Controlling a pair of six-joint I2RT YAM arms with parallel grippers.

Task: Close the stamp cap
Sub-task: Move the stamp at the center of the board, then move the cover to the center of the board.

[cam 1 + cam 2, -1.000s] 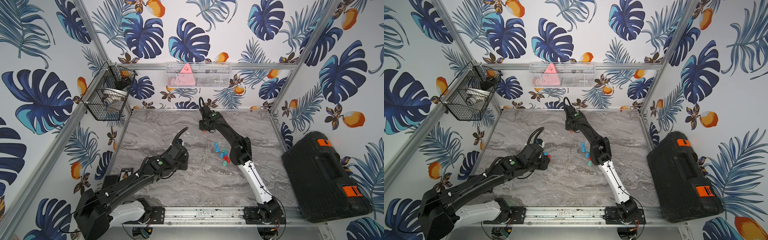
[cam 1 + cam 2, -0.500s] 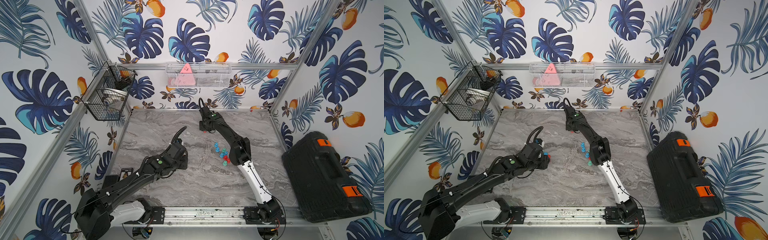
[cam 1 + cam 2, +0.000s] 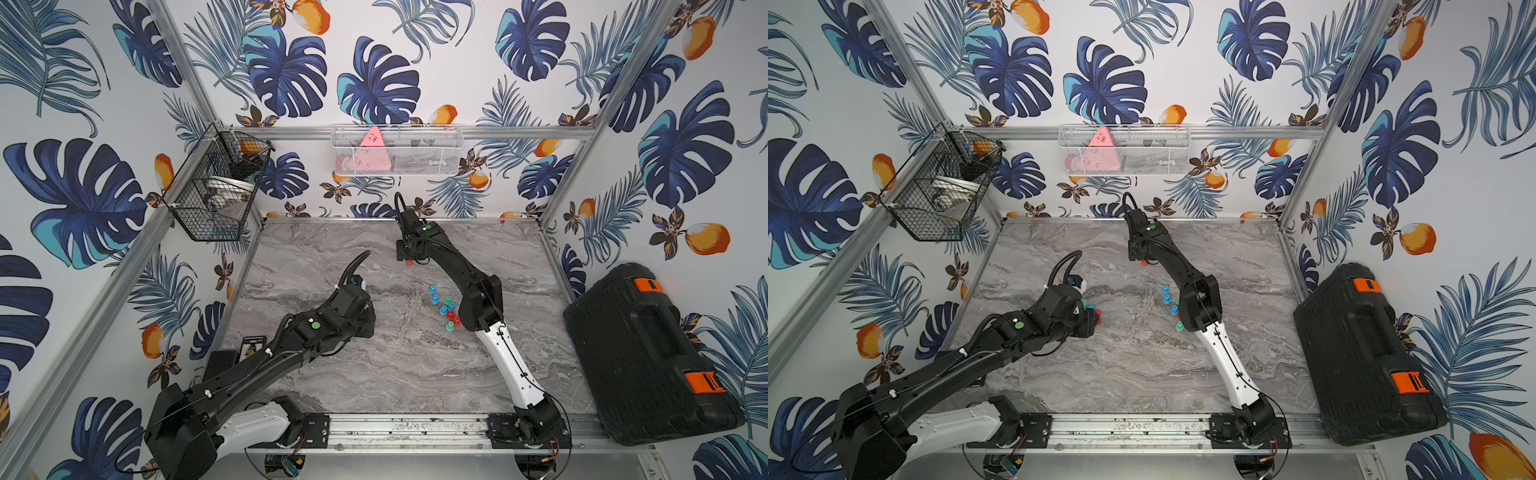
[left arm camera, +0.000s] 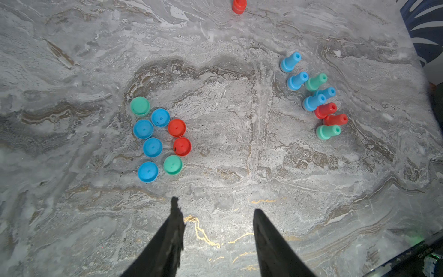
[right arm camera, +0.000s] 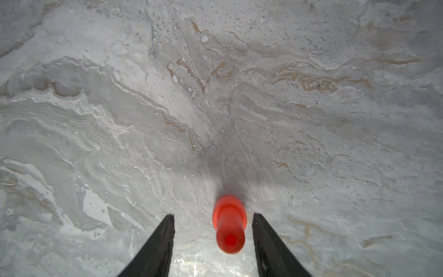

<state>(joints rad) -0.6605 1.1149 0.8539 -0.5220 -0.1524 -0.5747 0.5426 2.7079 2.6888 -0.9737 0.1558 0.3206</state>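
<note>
Right end effector point(image 5: 212, 214): stands released astride upright red stamp point(image 5: 229, 215), touching nothing. Left end effector point(image 4: 215, 203): hangs released, empty; shows caps point(image 4: 152, 147) in wrist view, mostly hidden from above.

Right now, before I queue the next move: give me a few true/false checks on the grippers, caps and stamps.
1. The right gripper is open, with the red stamp standing upright between its fingers. True.
2. The left gripper holds a blue cap. False: it is open and empty, over bare table.
3. Eight loose caps lie clustered on the table. True.
4. The grouped stamps are all blue. False: four are blue, two red, two green.
5. The red stamp stands in among the grouped stamps. False: it stands alone, apart from them.
</note>
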